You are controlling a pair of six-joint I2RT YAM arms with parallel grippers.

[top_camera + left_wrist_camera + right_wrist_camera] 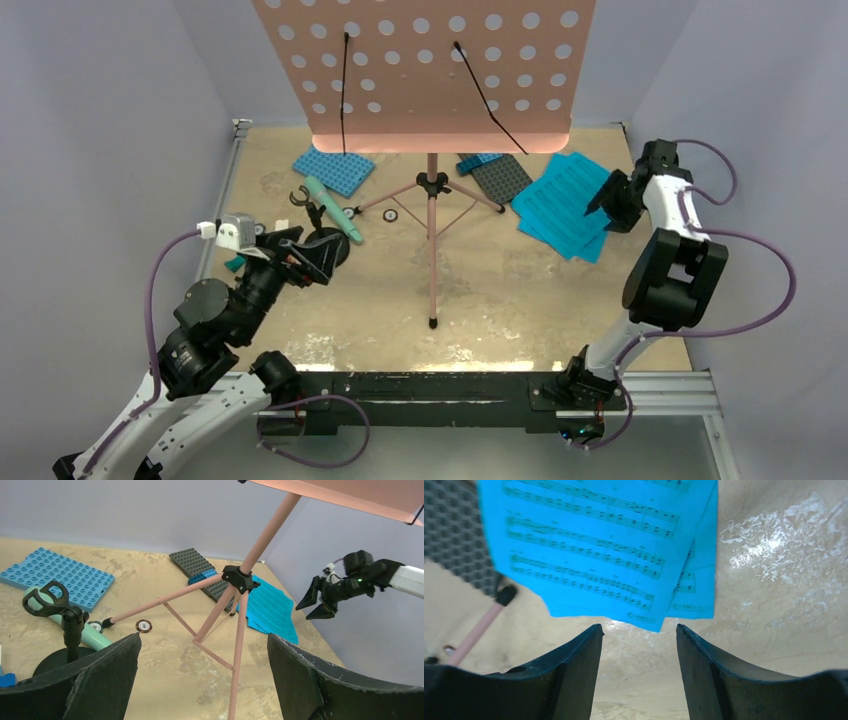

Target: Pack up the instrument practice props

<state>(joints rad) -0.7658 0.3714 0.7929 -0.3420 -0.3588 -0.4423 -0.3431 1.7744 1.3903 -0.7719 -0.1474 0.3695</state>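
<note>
Right wrist view: we see our right gripper (639,630) with its jaws apart and empty, just by the near edge of the cyan sheet-music pages (594,550), which lie flat on the table (774,605). Our left gripper (204,639) is wide open too, near the small black mic stand (71,630) and the mint-green toy microphone (95,637). The pink music stand (265,535) stands tall in the middle. We think the thin pages may slide or crumple if pushed. A big swing may tip the stand.
</note>
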